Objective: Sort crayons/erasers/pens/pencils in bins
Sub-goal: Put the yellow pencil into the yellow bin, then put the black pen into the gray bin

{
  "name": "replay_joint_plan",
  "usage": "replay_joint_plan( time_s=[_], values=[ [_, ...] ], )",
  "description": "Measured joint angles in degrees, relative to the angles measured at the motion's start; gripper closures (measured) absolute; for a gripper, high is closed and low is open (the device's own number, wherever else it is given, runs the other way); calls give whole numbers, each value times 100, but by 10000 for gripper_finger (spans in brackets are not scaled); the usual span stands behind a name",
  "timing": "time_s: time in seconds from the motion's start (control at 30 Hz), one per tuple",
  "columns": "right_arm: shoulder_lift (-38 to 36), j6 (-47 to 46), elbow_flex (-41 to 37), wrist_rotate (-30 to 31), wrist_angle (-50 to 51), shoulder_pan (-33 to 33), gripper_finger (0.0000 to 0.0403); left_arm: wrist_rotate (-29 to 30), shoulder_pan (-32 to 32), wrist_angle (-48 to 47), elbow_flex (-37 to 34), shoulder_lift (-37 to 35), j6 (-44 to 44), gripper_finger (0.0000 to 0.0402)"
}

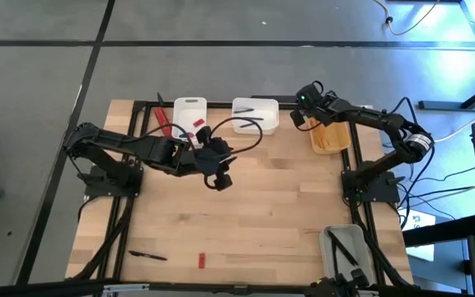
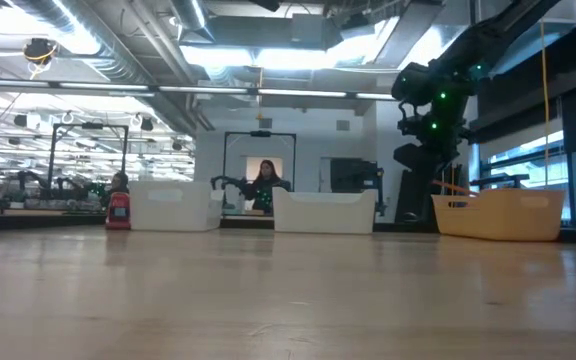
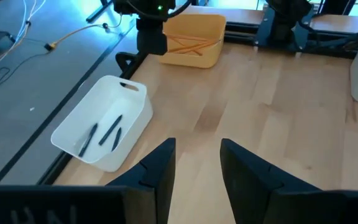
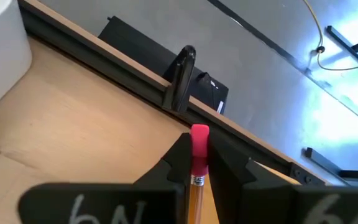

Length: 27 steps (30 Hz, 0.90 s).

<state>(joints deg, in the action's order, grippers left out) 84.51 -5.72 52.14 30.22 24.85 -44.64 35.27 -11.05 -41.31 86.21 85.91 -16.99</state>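
Right arm: the right gripper (image 4: 192,163) is at about 1 o'clock on the desk (image 1: 262,214), up near the far edge.
Right fingers: they are closed tight on a pencil (image 4: 197,171). Its pink end sticks out past the tips.
Why held so: I think the pencil is going to the yellow bin (image 1: 331,137), which is just beside the gripper. Thin orange sticks already lie in that bin.
Left arm: the left gripper (image 3: 196,163) is near the middle of the desk, a bit toward 11 o'clock. It waits there.
Left fingers: they are apart, with nothing between them.
Wide white bin (image 3: 102,130): it sits at 12 o'clock and has some black pens (image 3: 110,132) in it.
Narrow white bin (image 1: 189,117): it sits at 11 o'clock, next to the wide one. I can see a small red piece inside.
Grey bin (image 1: 353,250): it sits at 5 o'clock, far from the others.
Still loose: one black pen (image 1: 148,256) and a small red piece (image 1: 201,261) lie at 7 o'clock, so the sorting is not done.
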Motion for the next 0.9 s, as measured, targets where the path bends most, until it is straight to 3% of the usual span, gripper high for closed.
replay_joint_plan(
  time_s=[0.23, 0.67, 0.9],
  values=[
    [2, -6, 0, -32, 21, 2, 352, -2, 0, 5, 1, 0, 13, 282],
    [2, 22, 0, -31, 32, 2, 274, -30, 0, 5, 0, 0, -42, 282],
    [2, 7, 56, -35, 113, 2, 268, -50, 0, 3, 0, 0, -42, 282]
  ],
)
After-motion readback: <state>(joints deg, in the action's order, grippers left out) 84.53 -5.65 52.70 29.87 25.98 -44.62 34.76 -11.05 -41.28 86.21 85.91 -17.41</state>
